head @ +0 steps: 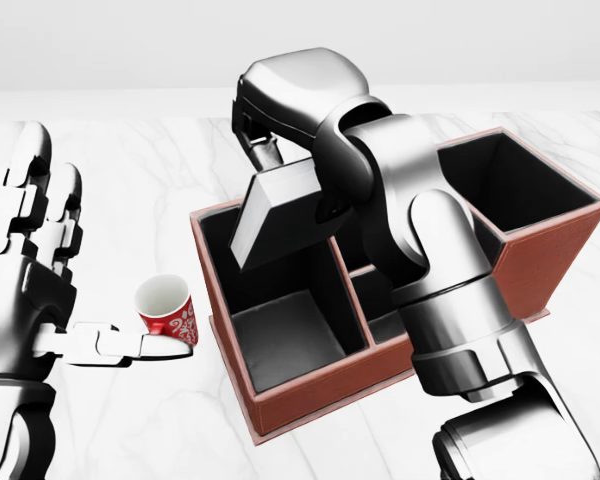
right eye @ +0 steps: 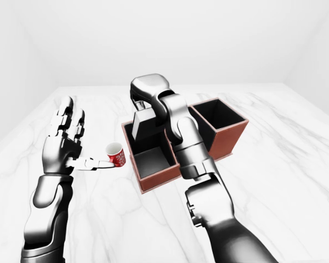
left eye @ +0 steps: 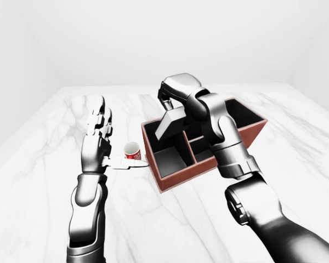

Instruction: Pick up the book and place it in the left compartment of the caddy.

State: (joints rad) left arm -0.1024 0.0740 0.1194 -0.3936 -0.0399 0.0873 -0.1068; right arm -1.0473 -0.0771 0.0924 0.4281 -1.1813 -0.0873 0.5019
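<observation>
Now, at the far left of the head view, the left hand point(head: 35, 260) is standing upright with fingers spread and its thumb reaching out level; it is grasping nothing and is keeping well clear of the caddy, likely so as not to get in the way. Just beside the thumb tip a red cup point(head: 167, 308) is sitting on the marble table point(head: 130, 420), touching or nearly touching it; which, I cannot tell. Next comes the caddy point(head: 320, 385), a brown box with dark compartments, its left compartment point(head: 280, 335) lying open and bare. Above that compartment's far end the book point(head: 280, 212) is hanging tilted, lower edge pointing down into the opening, which looks like the angle needed to slide it in past the walls. The right hand point(head: 265, 135) is clenching the book's upper end, fingers closed round it, the arm arching over the caddy from the right. Judging by this, the book is not yet let go; lowering and release are remaining.
</observation>
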